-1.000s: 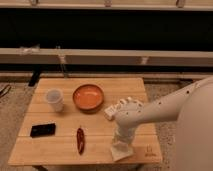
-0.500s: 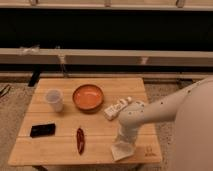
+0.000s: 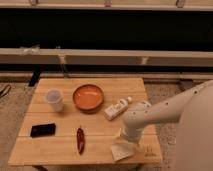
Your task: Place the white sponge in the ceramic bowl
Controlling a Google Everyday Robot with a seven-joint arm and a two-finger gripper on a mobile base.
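Camera view, sole view on record. Table [image 3: 100, 131]: pale wooden slats, carries every item listed. White sponge [image 3: 119, 151]: pale flat piece at the table's front edge, right of centre, directly beneath the end effector and touching it or nearly so; cannot be told whether flat on the wood or slightly raised. Ceramic bowl [image 3: 88, 96]: glossy orange-red inside, upright, seemingly empty; stands towards the back, left of the sponge and well apart from it. End effector [image 3: 125, 141]: at the tip of the white arm [image 3: 155, 112], which reaches in from the right and points down onto the sponge; degree of opening cannot be told, but nothing is held. Other stock: translucent cup [image 3: 54, 98] just left of the bowl; white bottle [image 3: 118, 108] lying on its side to the right of the bowl; black phone [image 3: 42, 130] near the left front; red chilli [image 3: 80, 139] left of the sponge. Step in hand, by judgement: pick-up of the sponge, with placement not yet done. Next move calls for a firm hold, a lift clear of the table, travel back and leftward past the bottle, which lies close to the direct line, then release over the bowl's middle.
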